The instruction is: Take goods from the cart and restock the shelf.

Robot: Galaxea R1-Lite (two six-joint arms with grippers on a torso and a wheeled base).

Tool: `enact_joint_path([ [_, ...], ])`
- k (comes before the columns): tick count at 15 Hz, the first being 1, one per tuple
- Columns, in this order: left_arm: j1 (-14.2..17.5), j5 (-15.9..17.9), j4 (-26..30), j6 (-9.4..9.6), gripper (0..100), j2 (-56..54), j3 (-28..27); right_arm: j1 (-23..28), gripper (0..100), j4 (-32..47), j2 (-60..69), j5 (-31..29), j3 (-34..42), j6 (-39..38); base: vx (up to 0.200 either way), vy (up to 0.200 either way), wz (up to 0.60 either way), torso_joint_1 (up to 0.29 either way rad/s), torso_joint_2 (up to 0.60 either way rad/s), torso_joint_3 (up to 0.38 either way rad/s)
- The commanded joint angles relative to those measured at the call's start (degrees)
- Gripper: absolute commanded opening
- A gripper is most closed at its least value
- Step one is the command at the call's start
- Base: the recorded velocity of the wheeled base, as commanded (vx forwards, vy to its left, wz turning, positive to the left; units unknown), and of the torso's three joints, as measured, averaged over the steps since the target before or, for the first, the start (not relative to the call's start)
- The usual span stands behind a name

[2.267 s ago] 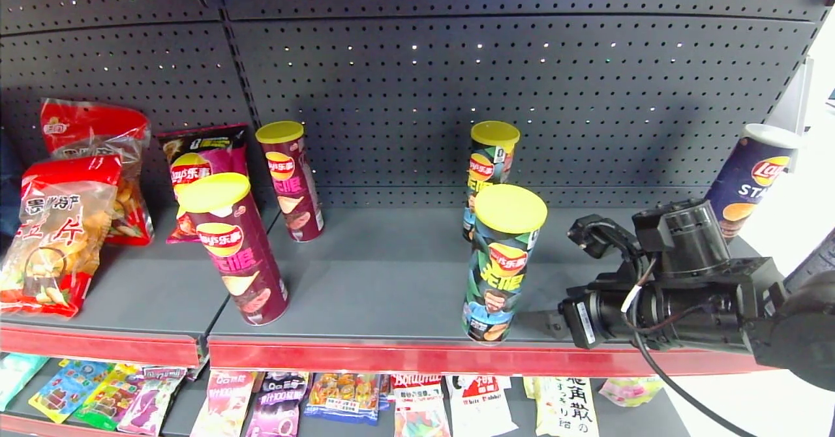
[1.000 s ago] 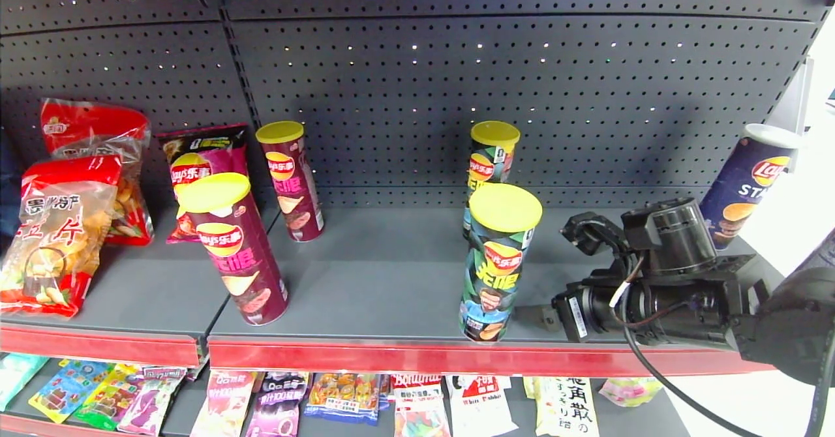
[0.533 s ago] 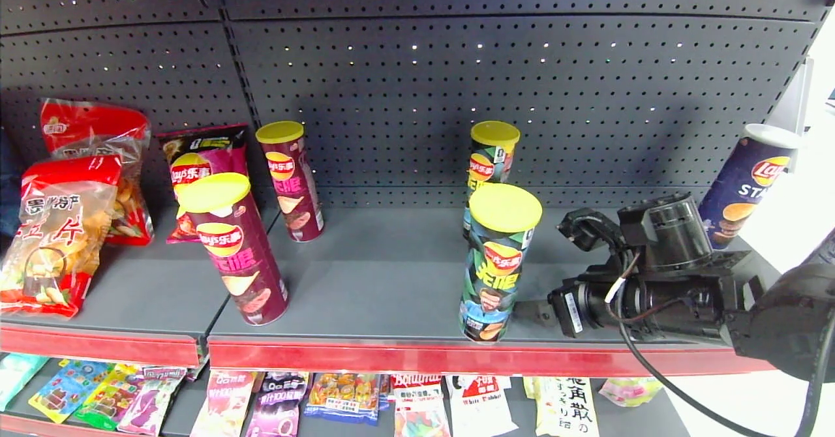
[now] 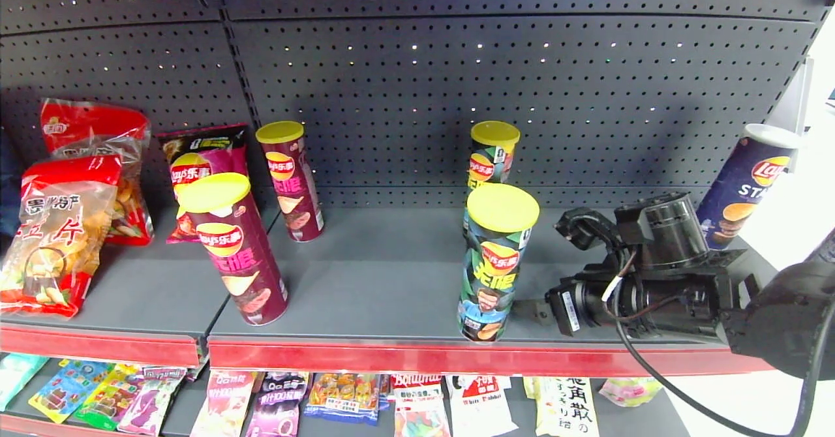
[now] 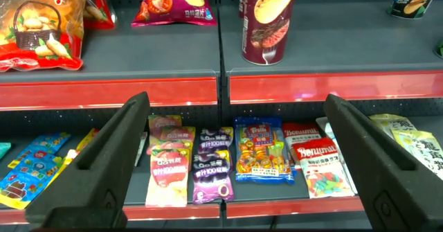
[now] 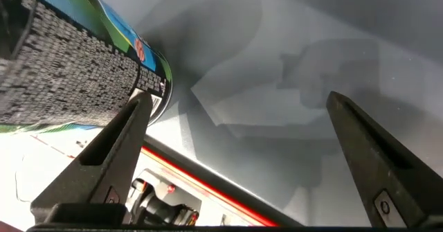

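Note:
A green chip can with a yellow lid stands upright near the front edge of the grey shelf. My right gripper lies low on the shelf just right of the can's base, open. In the right wrist view the can is at one fingertip, outside the gap, and I cannot tell if they touch. My left gripper is open and holds nothing, out in front of the lower shelf's snack packets.
A second green can stands behind the first. Two maroon cans stand to the left, snack bags at the far left. A blue can leans at the right end. Between the can groups the shelf is bare.
My right arm has shifted slightly left along the shelf, and the front green can has slid a little left with it. The other goods are unchanged.

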State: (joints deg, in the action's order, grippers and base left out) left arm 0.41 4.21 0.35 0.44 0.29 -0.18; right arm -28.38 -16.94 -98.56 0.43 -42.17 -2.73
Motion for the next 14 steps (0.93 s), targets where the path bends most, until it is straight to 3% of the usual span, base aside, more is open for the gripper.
enact_joint_path([
  [1,0.0,0.0,0.0,0.00,100,0.1,0.0,0.0,100,0.0,-0.3,0.0,0.0,0.0,0.000,0.000,0.00,0.000,0.00,0.000],
  [8,0.0,0.0,0.0,0.00,100,0.1,0.0,0.5,100,-0.5,0.7,0.0,1.6,0.1,0.000,0.000,0.00,0.000,0.00,0.000],
  [14,0.0,0.0,0.0,0.00,100,0.0,0.0,1.4,100,-0.3,21.2,0.5,13.6,1.7,0.000,0.000,0.00,0.000,0.00,0.000],
])
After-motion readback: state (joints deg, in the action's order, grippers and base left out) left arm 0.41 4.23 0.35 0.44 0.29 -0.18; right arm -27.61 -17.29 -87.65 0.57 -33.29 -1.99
